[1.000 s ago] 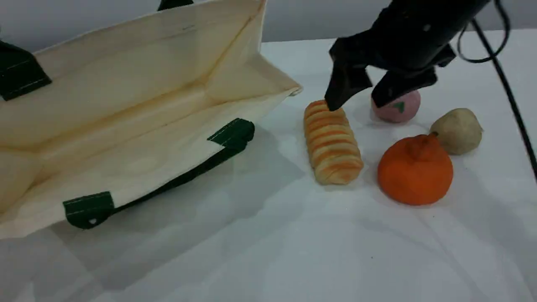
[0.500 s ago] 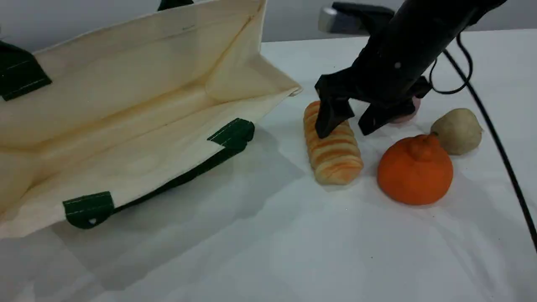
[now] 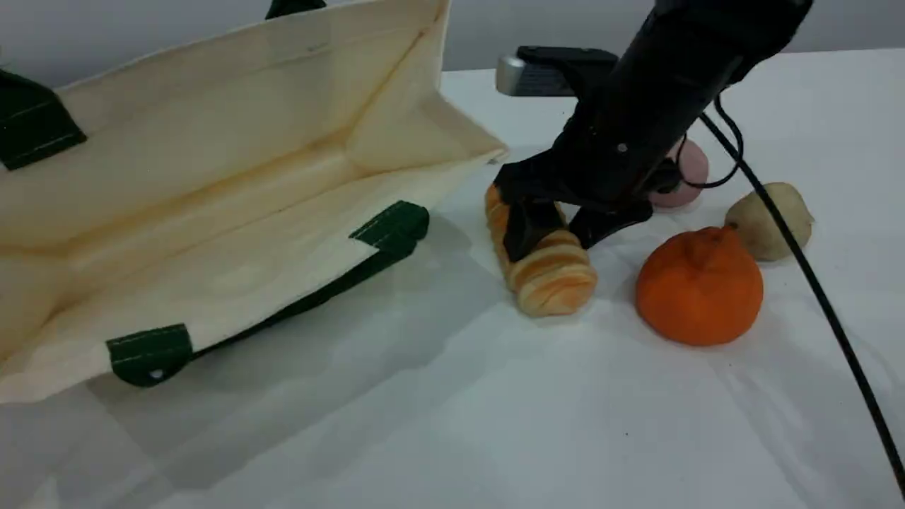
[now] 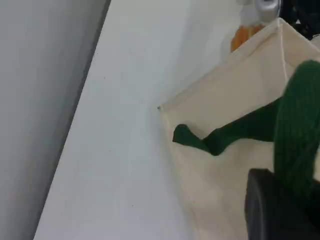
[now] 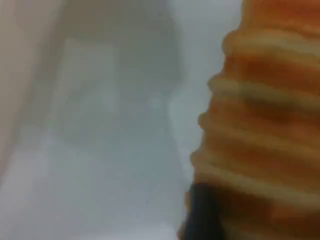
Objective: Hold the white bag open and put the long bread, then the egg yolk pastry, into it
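**Right claw straddling the long bread, left claw holding the bag up**

The right gripper [image 3: 558,230] is sitting low over the long bread [image 3: 551,276], which is lying on the table [image 3: 452,424] just right of the white bag [image 3: 212,177] and its open mouth. Its 2 fingers are standing apart, 1 on each side of the loaf. The right wrist view is showing 1 fingertip [image 5: 200,215] touching the ridged crust, but it cannot be told whether the claw is squeezing. The left gripper [image 4: 280,205] is pinching together on the bag's green handle [image 4: 297,135], holding the top panel raised. The egg yolk pastry [image 3: 767,219] is lying further right, apart from the claw.
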Tool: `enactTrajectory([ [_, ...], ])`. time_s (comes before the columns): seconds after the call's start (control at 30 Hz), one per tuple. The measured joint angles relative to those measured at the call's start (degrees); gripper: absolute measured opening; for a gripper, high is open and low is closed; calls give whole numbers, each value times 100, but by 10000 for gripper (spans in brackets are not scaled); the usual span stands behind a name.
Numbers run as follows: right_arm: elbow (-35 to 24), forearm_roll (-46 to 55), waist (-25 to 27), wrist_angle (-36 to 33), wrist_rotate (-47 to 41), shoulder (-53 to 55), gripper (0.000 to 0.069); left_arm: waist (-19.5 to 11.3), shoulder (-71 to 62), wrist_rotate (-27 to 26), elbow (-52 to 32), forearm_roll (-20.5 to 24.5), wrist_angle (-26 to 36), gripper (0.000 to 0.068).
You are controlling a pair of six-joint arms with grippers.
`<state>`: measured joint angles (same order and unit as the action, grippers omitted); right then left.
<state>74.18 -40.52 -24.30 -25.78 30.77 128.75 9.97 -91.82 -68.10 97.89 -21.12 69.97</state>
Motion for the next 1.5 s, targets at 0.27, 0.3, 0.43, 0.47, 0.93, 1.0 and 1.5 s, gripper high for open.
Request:
enactTrajectory([
  [0.27, 0, 350, -2, -5, -6, -5, 148, 0, 0, 0, 0, -5, 0, 82],
  [0.3, 0, 415, 13, -19, -19, -26, 131, 0, 0, 0, 0, -5, 0, 82],
  [0.43, 0, 653, 171, -83, -273, -168, 123, 0, 0, 11, 0, -5, 0, 82],
  [0.47, 0, 744, 247, -76, -319, -254, 123, 0, 0, 11, 0, -5, 0, 82],
  [0.93, -360, 681, 1005, -369, -733, -1844, 106, 0, 0, 11, 0, 20, 0, 82],
  [1.0, -576, 577, 1005, -362, -727, -2132, 104, 0, 0, 11, 0, 20, 0, 82],
  [1.5, -3176, -2587, 379, 130, 1773, -4458, 98, 0, 4, -39, 0, 56, 0, 82],
])
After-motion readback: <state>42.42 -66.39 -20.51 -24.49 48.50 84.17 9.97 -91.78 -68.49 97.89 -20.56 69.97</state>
